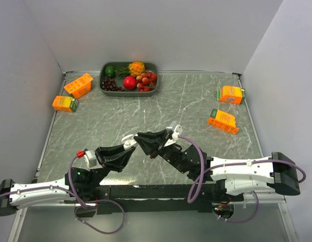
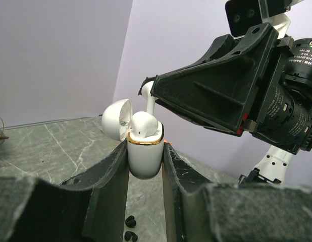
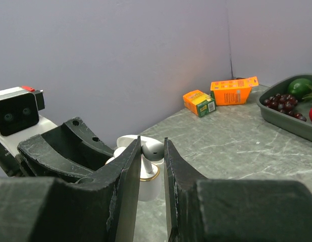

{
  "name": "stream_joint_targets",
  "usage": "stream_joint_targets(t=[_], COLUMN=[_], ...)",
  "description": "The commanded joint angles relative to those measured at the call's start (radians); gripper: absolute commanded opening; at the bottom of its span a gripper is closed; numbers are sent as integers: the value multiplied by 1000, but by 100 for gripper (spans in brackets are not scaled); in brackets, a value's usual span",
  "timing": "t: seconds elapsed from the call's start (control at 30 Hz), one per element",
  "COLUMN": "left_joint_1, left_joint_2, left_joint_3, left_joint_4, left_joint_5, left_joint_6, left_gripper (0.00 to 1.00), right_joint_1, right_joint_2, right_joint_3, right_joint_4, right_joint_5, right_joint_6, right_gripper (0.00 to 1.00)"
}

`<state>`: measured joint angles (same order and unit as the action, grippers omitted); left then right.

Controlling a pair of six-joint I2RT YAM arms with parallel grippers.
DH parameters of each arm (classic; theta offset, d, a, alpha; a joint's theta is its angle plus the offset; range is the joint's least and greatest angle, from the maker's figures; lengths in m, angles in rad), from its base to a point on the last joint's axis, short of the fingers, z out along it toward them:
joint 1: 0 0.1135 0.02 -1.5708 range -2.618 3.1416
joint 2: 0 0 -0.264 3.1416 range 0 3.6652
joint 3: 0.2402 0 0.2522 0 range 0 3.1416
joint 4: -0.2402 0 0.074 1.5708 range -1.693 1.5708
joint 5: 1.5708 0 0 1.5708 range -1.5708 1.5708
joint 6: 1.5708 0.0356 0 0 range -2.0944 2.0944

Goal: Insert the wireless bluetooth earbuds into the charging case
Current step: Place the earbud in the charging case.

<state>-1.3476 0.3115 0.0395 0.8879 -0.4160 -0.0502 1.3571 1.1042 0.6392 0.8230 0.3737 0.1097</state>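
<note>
Clamped hard on a white, glossy, rounded charging case (image 2: 144,160) with a gold rim: left gripper (image 1: 128,147), fingers flat against both flanks. Case upright, hinged lid (image 2: 117,118) thrown back to the left in the left wrist view. Seated in one socket, a white plastic earbud (image 2: 144,124).

Directly above, pinched between the narrowly parted fingers of the right gripper (image 3: 151,151), a second white stemmed earbud (image 2: 151,103). Stem down over the gold rim, tip hidden behind the seated one; contact with the case impossible to tell. Little room here: black right fingers overhanging the case, nearly against the left fingertips. Loose on the surface under the left fingers, tiny glossy black buds (image 2: 130,222).

Both grippers well above the near middle of the grey marbled table (image 1: 120,113), close to its near edge. Beyond them, a broad bare stretch of marble up to the dark green tray (image 1: 102,83) of fruit at the back edge. Two orange cartons (image 1: 78,84) back left by the wall, two more (image 1: 223,120) near the right edge, all well apart from the grippers. Pale walls (image 1: 24,75) close on left, back and right.
</note>
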Motion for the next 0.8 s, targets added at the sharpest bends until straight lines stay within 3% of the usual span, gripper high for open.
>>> stream_joint_targets(t=[0.0, 0.6, 0.63, 0.73, 0.77], left_joint_1=[1, 1, 1, 2, 1], left_joint_2=[-11, -15, -15, -12, -12], left_joint_3=[-62, -61, -61, -59, -59], left_joint_4=[43, 42, 43, 43, 43], left_joint_5=[0, -4, -3, -1, -1], left_joint_6=[-22, -19, -17, -17, -17], left_gripper=[1, 1, 1, 1, 1], right_joint_1=[10, 20, 22, 34, 37], right_joint_2=[14, 13, 6, 0, -1], right_joint_3=[28, 28, 31, 43, 48], right_joint_4=[10, -11, -19, -44, -56], right_joint_5=[5, -1, -4, 5, 8], right_joint_6=[1, 8, 8, 11, 10], right_gripper=[0, 2, 16, 40, 43])
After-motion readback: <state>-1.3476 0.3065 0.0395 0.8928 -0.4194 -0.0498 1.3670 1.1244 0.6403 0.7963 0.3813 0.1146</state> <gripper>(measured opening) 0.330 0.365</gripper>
